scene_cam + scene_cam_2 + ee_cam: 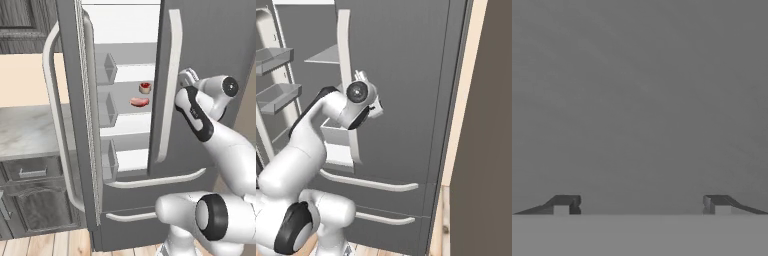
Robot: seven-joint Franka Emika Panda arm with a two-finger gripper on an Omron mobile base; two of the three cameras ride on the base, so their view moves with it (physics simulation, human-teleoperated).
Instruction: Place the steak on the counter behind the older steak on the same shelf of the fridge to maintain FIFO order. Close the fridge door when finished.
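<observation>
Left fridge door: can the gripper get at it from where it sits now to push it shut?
Probably not yet. The gripper, fingers spread and empty, faces the closed right door. The open left door stands across the gap, past the steak and older steak.

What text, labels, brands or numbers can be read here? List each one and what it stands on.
None: no word, label, brand, number or sign can be read in any view.
The fridge doors, handles and white shelves are plain.
The steak and the older steak on the shelf carry no packaging or tag.
The counter and the cabinets below it are unmarked.
The robot arm and its tool bear no readable lettering.
</observation>
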